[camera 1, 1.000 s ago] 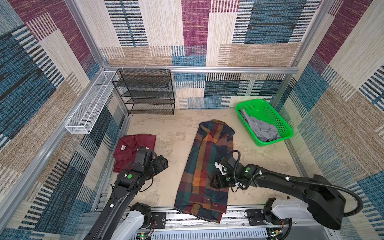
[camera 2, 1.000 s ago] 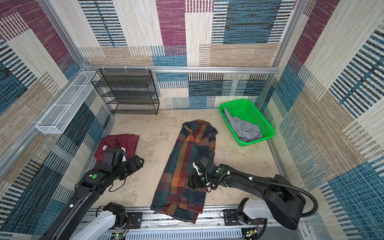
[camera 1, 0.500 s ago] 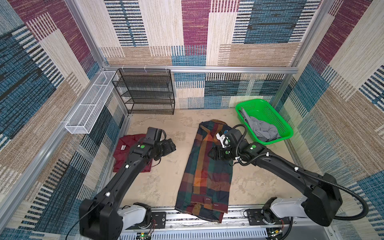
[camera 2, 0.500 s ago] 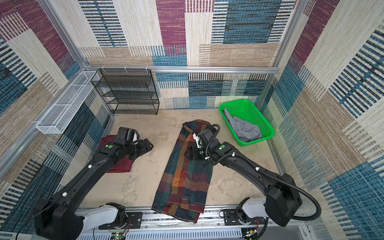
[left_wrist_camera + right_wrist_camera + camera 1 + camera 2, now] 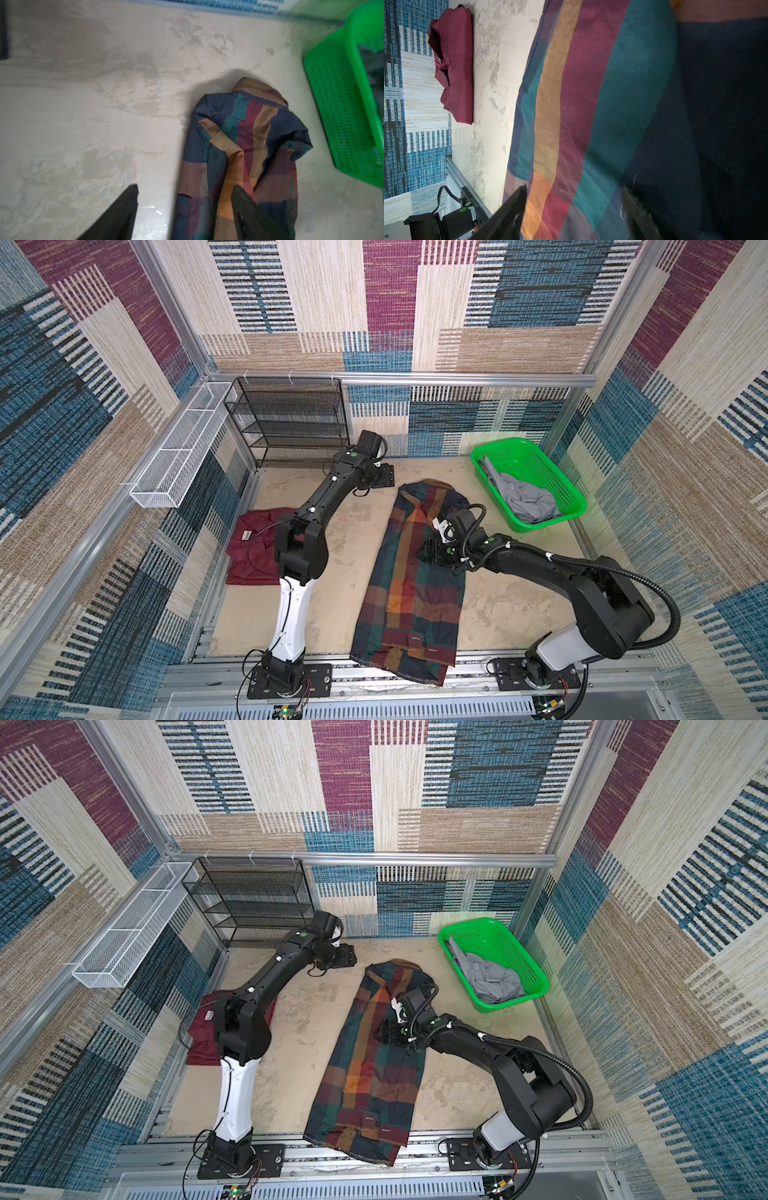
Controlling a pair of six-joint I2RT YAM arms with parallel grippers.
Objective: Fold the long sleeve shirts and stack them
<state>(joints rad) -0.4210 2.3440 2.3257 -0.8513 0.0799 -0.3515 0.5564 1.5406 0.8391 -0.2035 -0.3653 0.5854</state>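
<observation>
Lying front to back, the plaid shirt (image 5: 411,597) has its collar by the left gripper (image 5: 384,480) and its middle under the right gripper (image 5: 429,551); both are wide and empty.

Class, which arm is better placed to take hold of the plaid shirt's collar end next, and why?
Left, most likely. The left arm's fingers, open, hover beside the collar end of the plaid shirt; the right arm's fingers are over its middle.
</observation>
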